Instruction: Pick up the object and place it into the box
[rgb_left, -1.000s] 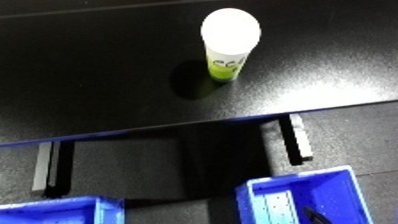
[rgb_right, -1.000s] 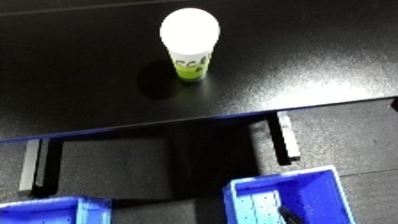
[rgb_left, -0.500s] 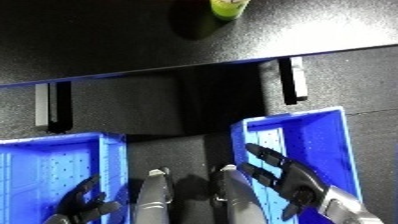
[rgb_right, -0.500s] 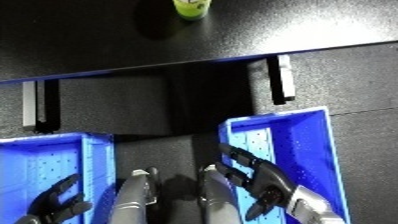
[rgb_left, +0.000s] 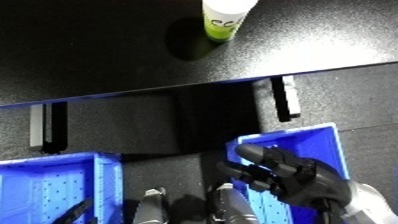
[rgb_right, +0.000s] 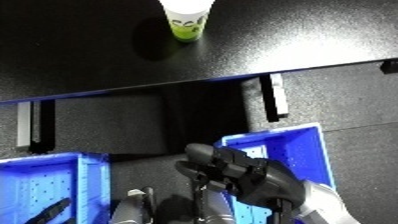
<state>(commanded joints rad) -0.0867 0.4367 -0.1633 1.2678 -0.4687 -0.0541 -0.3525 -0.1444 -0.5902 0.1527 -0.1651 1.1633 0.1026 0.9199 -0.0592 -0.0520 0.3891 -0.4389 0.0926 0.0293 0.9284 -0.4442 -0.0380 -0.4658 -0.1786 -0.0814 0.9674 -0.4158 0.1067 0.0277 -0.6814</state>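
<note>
1. The object, a white bottle with a green label (rgb_left: 224, 20), stands upright on the black tabletop (rgb_left: 133, 55), a short way back from its near edge, top cut off by the view's upper border.
2. Below that near edge, two blue bins sit on the dark floor: the right bin (rgb_left: 320, 145) and the left bin (rgb_left: 53, 185), well apart from the bottle.
3. The right hand (rgb_right: 240, 175) hangs over the right bin's left wall, black fingers drawn together and curled, holding nothing.
4. Only a dark fingertip of the left hand (rgb_right: 55, 208) peeks in over the left bin; I cannot tell its state.
5. Two silver leg parts (rgb_left: 191, 205) show between the bins.
</note>
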